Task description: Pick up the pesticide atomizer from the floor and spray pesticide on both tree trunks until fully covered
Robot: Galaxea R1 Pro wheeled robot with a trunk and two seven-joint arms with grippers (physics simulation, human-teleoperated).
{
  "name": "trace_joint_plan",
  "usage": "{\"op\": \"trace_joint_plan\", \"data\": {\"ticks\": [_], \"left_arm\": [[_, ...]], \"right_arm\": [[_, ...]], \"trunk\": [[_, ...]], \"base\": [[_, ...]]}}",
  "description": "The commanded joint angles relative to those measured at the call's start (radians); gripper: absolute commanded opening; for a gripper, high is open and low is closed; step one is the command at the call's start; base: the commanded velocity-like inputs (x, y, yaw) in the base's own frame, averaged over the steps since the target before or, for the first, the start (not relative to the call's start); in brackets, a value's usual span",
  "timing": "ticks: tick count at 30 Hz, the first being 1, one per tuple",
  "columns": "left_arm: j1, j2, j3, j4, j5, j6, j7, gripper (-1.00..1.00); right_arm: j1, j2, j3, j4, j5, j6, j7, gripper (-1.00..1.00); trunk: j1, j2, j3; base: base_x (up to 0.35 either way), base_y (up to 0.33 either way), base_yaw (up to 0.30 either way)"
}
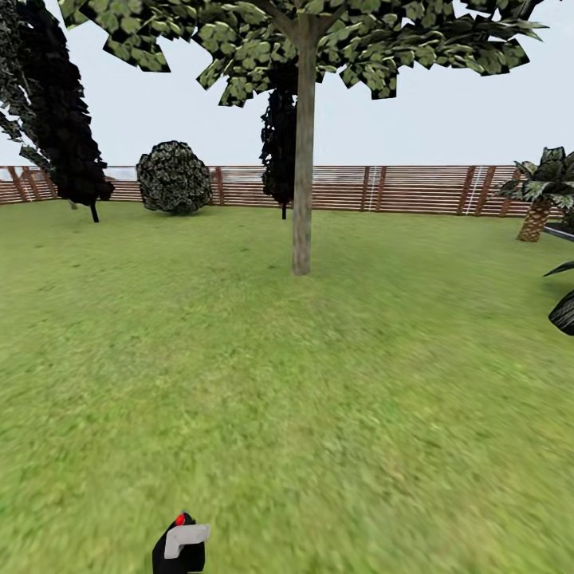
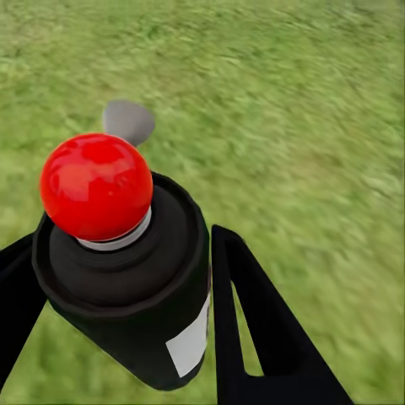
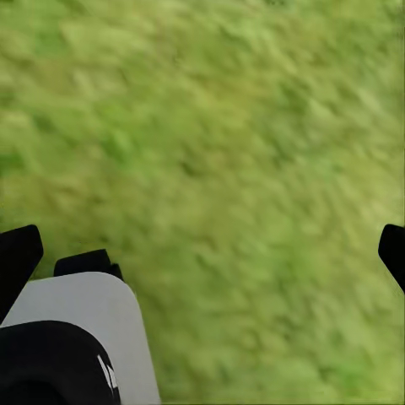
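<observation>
1. Left gripper (image 2: 126, 278) is clamped on the pesticide atomizer (image 2: 126, 270), a black finger (image 2: 253, 321) pressed against each side of the dark bottle, its red cap facing the left wrist camera.
2. In the head view the atomizer sits low at 7 o'clock, its grey trigger head pointing toward 3 o'clock, above the lawn (image 1: 319, 399).
3. One tree (image 1: 302, 143) stands dead ahead at 12 o'clock, its bare trunk well apart from the bottle, the wooden fence (image 1: 399, 188) behind it.
4. Right gripper (image 3: 202, 253) hangs over grass, fingertips spread wide, nothing between them.
</observation>
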State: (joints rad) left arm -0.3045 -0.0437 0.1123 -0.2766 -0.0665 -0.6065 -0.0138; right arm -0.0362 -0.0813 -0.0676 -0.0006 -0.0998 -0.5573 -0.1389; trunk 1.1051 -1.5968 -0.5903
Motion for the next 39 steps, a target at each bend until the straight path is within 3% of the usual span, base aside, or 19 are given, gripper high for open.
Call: {"op": "trace_joint_plan", "data": {"ticks": [1,39], "left_arm": [[-0.001,-0.001,0.007,0.0,-0.007,-0.003,-0.001,-1.0],[-0.001,-0.001,0.006,0.0,-0.007,-0.002,-0.002,-1.0]], "right_arm": [[-0.001,0.0,-0.006,0.001,-0.003,-0.004,0.004,1.0],[-0.001,-0.004,-0.006,-0.023,-0.006,-0.008,0.003,1.0]], "trunk": [[0.001,0.0,-0.001],[0.001,0.0,-0.001]], "base": [[0.35,0.0,0.0],[0.35,0.0,0.0]]}}
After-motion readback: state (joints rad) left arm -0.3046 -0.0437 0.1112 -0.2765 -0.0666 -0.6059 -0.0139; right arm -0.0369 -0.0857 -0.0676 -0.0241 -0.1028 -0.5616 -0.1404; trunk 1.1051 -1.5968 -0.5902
